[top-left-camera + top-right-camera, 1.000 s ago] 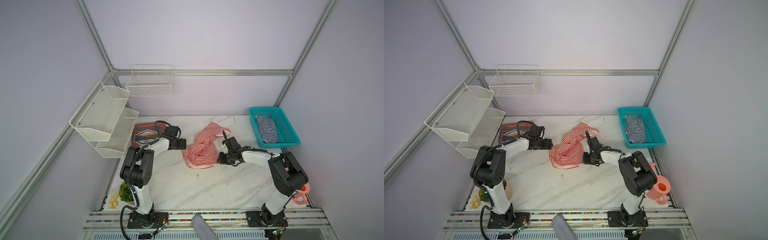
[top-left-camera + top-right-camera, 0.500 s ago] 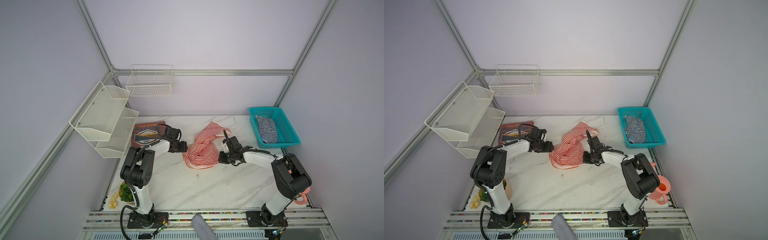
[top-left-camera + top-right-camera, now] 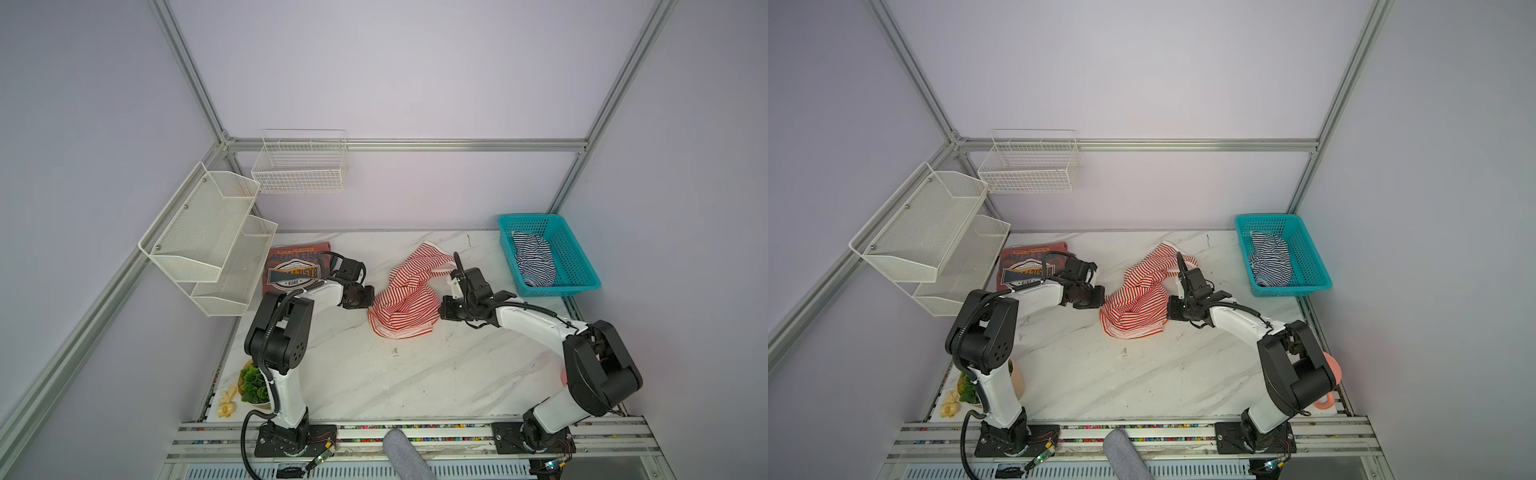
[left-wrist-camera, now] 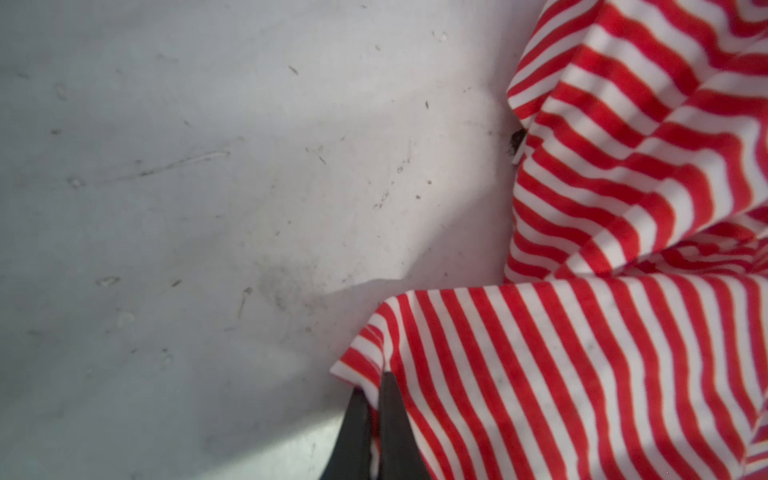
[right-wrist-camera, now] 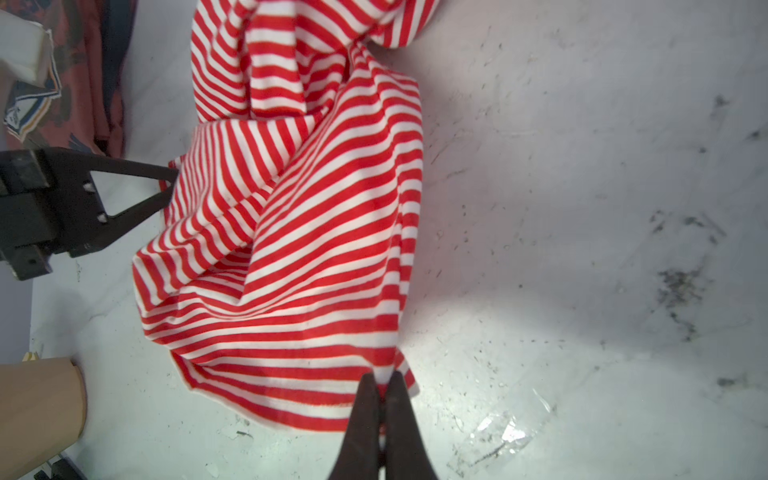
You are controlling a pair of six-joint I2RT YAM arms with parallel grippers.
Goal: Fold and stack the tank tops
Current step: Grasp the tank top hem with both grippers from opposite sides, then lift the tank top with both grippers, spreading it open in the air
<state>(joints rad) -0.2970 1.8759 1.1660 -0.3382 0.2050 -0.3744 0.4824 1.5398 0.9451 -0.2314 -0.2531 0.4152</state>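
Note:
The red-and-white striped tank top (image 3: 407, 291) lies crumpled in the middle of the marble table, seen in both top views. My left gripper (image 3: 370, 298) is at its left edge. In the left wrist view that gripper (image 4: 376, 386) is shut on a corner of the striped cloth (image 4: 582, 353). My right gripper (image 3: 441, 310) is at the top's right edge; in the right wrist view it (image 5: 384, 382) is shut on the hem (image 5: 299, 249). The navy-and-white striped tank top (image 3: 534, 259) lies bunched in the teal basket (image 3: 590, 283).
A folded rust-red garment (image 3: 291, 270) with a badge print lies at the back left, just behind my left arm. White mesh shelves (image 3: 208, 237) and a wire basket (image 3: 299, 166) hang on the walls. A potted plant (image 3: 252, 384) stands at the front left edge.
My left gripper has moved right to the red striped top's edge and shut on it. My right gripper has closed fully on the opposite edge.

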